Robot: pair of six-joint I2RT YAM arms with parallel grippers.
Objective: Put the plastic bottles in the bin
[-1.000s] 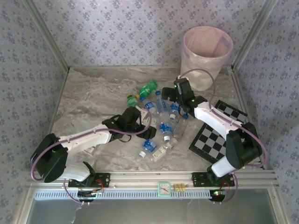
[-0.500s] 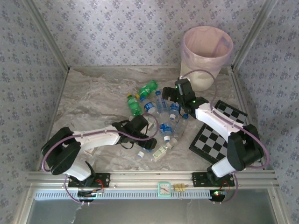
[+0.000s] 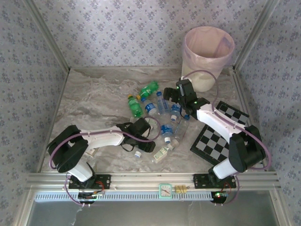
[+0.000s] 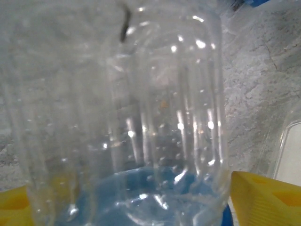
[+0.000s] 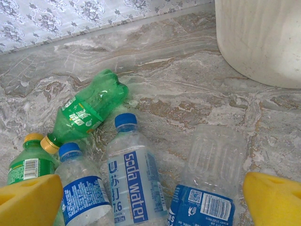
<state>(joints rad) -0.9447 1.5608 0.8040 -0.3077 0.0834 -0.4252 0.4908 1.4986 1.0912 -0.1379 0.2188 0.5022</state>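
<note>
**L fingers astride a clear bottle; R open over the pile**

Top cam had the left gripper [image 3: 145, 142] low over the table [image 3: 94, 99], at the near side of the bottle pile. On the L wrist cam a clear bottle [image 4: 160, 117] sat between the yellow pads [image 4: 263, 200], one pad each side, w/ its blue label at the bottom of frame. Its long axis ran bottom-to-top in that view, i.e. away from the wrist. I couldn't tell which end was the cap. The pads sat close against its sides, but I couldn't tell if they were squeezing it or just around it.

The right gripper [image 3: 178, 101] hung over the far-R side of the pile, on the side twd the bin [image 3: 202, 70]. Its fingers [image 5: 28, 200] were spread wide w/ nothing between them. The bin stood upright at the far R corner, well apart from the left gripper.

On the R wrist cam all the bottles lay flat:
- The green bottle [image 5: 89, 110] lay on a diagonal, cap twd lower L, base twd upper R.
- The second green bottle [image 5: 26, 165] was just beside it, its yellow cap pointing up-frame, the two caps nearly touching.
- The soda-water bottle [image 5: 131, 179] ran near vertical in frame, blue cap twd the far wall.
- The blue-label bottle [image 5: 211, 174] lay next to it, clear base pointing up-frame twd the bin.

Top cam also showed a pale-label bottle [image 3: 161, 154] nr the front edge, lying on a diagonal, and a checkerboard [image 3: 221, 134] R of the pile.
</note>
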